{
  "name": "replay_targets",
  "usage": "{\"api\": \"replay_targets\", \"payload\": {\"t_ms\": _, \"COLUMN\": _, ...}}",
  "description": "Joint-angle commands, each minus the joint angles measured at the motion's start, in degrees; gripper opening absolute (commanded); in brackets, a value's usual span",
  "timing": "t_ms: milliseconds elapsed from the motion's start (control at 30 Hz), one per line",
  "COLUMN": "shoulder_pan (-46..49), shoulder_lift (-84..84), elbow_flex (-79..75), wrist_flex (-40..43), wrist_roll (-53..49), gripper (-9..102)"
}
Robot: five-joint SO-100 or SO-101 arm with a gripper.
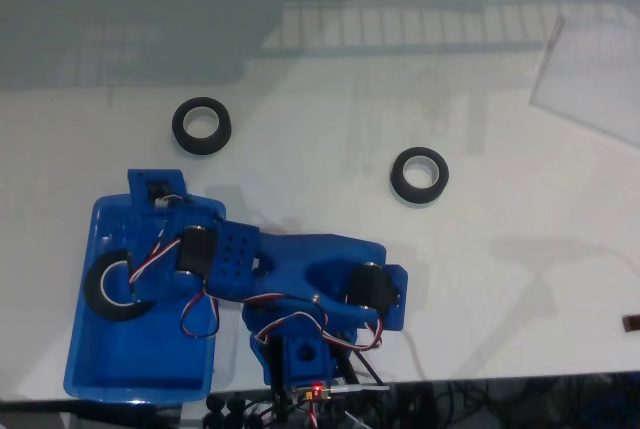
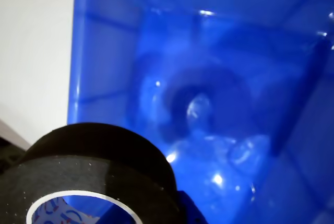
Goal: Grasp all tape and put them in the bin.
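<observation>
The blue bin [image 1: 120, 359] lies at the lower left of the fixed view, with my blue arm reaching over it. One black tape roll [image 1: 103, 286] hangs over the bin's left half, and my gripper [image 1: 135, 284] is shut on it. In the wrist view that tape [image 2: 94, 161] sits close at the bottom left, above the glossy bin floor [image 2: 235, 67], which mirrors it. Two more black tape rolls lie flat on the white table: one [image 1: 201, 126] beyond the bin, another [image 1: 419, 175] further right.
A clear plastic sheet [image 1: 590, 79] lies at the table's far right. Cables and the arm's base [image 1: 310, 369] crowd the front edge. A small dark object [image 1: 633, 323] sits at the right edge.
</observation>
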Motion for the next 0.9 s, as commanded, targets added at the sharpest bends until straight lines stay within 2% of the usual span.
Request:
{"api": "replay_targets", "payload": {"t_ms": 0, "shoulder_pan": -0.62, "shoulder_lift": 1.14, "elbow_flex": -0.62, "wrist_flex": 0.18, "wrist_roll": 0.00, "gripper": 17}}
{"api": "replay_targets", "payload": {"t_ms": 133, "shoulder_pan": 0.18, "shoulder_lift": 1.76, "elbow_flex": -0.62, "wrist_flex": -0.79, "wrist_roll": 3.43, "gripper": 32}}
{"api": "replay_targets", "payload": {"t_ms": 333, "shoulder_pan": 5.10, "shoulder_lift": 2.20, "elbow_flex": -1.14, "wrist_flex": -4.39, "wrist_roll": 6.86, "gripper": 34}}
{"api": "replay_targets", "payload": {"t_ms": 600, "shoulder_pan": 25.93, "shoulder_lift": -1.23, "elbow_flex": -4.31, "wrist_flex": -7.21, "wrist_roll": 9.76, "gripper": 34}}
{"api": "replay_targets", "payload": {"t_ms": 733, "shoulder_pan": 38.23, "shoulder_lift": -4.13, "elbow_flex": -4.75, "wrist_flex": -11.60, "wrist_roll": 9.23, "gripper": 34}}
{"api": "replay_targets", "payload": {"t_ms": 867, "shoulder_pan": 46.67, "shoulder_lift": -7.73, "elbow_flex": -4.83, "wrist_flex": -15.03, "wrist_roll": 7.56, "gripper": 34}}
